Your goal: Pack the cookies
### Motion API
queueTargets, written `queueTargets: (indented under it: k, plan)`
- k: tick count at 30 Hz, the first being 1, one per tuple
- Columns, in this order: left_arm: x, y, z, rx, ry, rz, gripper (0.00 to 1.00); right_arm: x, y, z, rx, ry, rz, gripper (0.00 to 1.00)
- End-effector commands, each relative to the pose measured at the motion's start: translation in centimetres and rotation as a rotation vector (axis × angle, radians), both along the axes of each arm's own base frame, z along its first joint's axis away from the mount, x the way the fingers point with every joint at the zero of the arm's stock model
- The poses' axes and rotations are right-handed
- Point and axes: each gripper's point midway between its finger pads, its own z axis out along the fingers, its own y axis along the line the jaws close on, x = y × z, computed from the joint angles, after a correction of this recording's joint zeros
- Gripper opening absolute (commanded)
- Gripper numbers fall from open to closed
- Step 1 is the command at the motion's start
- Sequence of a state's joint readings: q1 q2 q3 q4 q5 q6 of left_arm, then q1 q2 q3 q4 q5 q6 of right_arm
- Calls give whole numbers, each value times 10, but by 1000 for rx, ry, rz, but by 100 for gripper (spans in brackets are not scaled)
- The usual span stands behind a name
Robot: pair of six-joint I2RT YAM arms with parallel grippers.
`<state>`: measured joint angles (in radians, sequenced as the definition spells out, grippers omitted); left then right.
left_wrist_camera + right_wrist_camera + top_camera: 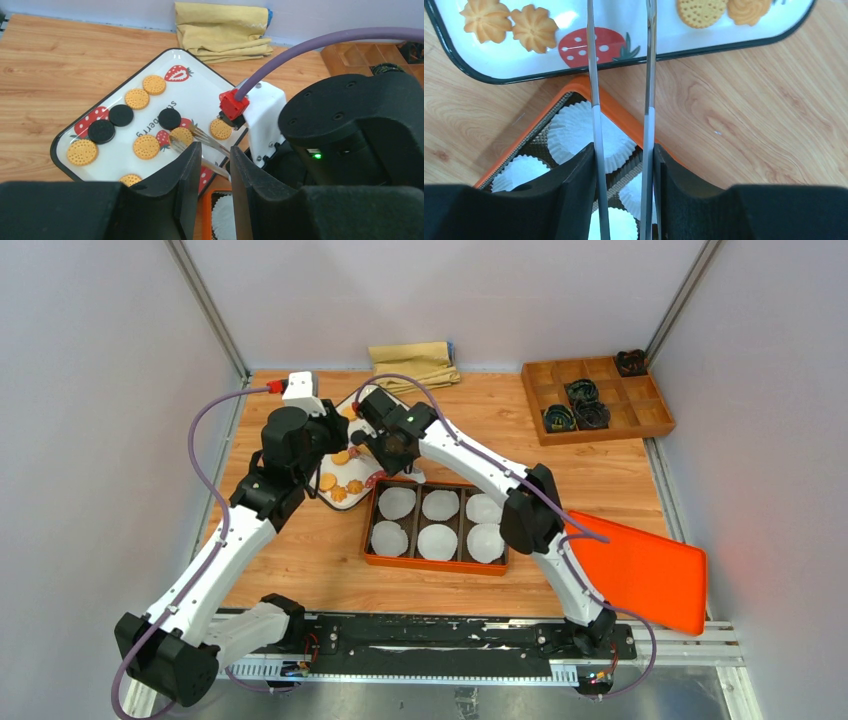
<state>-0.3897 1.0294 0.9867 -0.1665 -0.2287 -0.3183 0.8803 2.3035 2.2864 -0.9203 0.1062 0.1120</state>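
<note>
White arm links (215, 565), black joints, purple cables (320, 42), red connector (233, 104), green LED (316, 155).

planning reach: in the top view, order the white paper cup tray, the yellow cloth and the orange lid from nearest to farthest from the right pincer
From the right pincer:
1. White paper cup tray, just in front of it, toward the arm bases.
2. Yellow cloth, behind it at the far table edge.
3. Orange lid, far to the right near the front edge.

The cookies (146, 146) lay on a plate (215, 82) near the back left of the table (600, 480); a box (436, 562) with paper cups (437, 541) in it sat just right of the plate; a folded cloth (412, 363) lay behind.
</note>
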Motion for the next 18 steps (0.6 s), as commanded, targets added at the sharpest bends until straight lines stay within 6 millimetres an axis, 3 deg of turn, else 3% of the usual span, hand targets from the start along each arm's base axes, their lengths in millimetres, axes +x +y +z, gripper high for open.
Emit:
queueTargets:
  k: [1,10,18]
  plan:
    - [-3,-1,9,-10,-30,-10,33,5,-24,60,24,-121,-46,14]
    - [-1,-7,7,-36,-17,-27,33,-31,-59,104,65,-170,-47,11]
    - [1,-15,4,-60,1,-56,31,-99,-76,89,43,-92,16,10]
